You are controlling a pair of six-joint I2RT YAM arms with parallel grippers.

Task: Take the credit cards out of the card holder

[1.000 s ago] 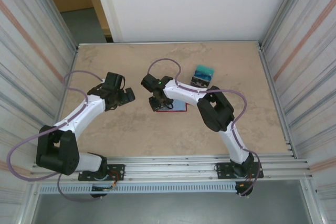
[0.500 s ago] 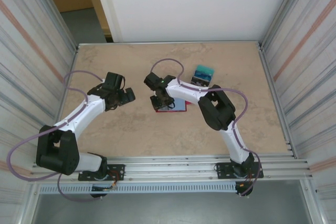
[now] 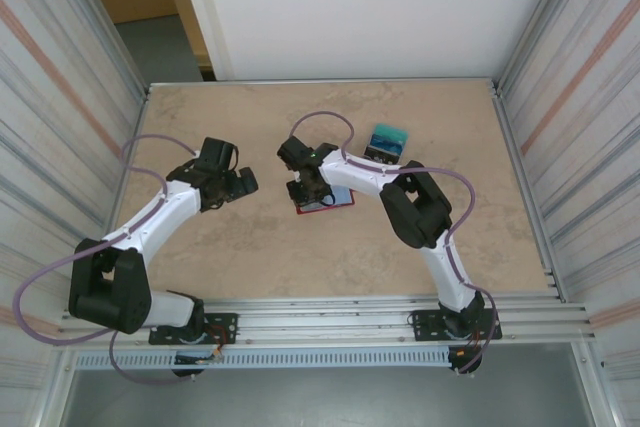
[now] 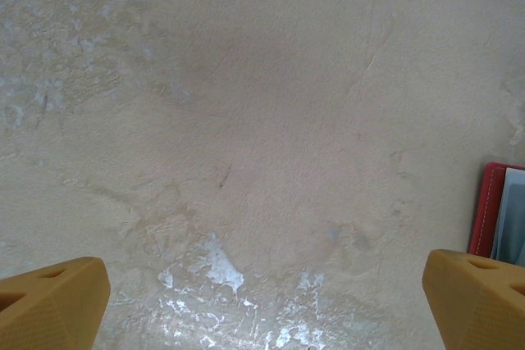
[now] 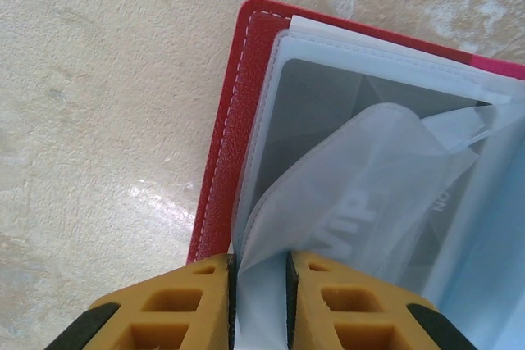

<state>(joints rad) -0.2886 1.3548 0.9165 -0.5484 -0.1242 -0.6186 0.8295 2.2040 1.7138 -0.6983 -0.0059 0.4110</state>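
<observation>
The card holder (image 3: 330,200) lies open mid-table, its red cover (image 5: 220,145) down and pale see-through pockets up. My right gripper (image 3: 309,190) sits at its left edge, closing on one pocket leaf (image 5: 361,194) that bows up from between the fingertips (image 5: 205,301). A dark grey card (image 5: 320,108) shows inside the pocket beneath; "VIP" lettering shows through the lifted leaf. A small pile of teal and blue credit cards (image 3: 388,145) rests behind the holder to the right. My left gripper (image 3: 244,183) stands open over bare table, left of the holder, whose red edge (image 4: 486,206) shows beside its right fingertip (image 4: 480,297).
The beige tabletop (image 3: 250,247) has metal rails along its near edge and corrugated walls on both sides. The right arm's elbow (image 3: 415,212) lies just right of the holder. Worn white patches mark the table (image 4: 205,264) under my left gripper.
My right gripper has turned slightly and partly closed; the holder has turned a little. The left arm has stayed still.
</observation>
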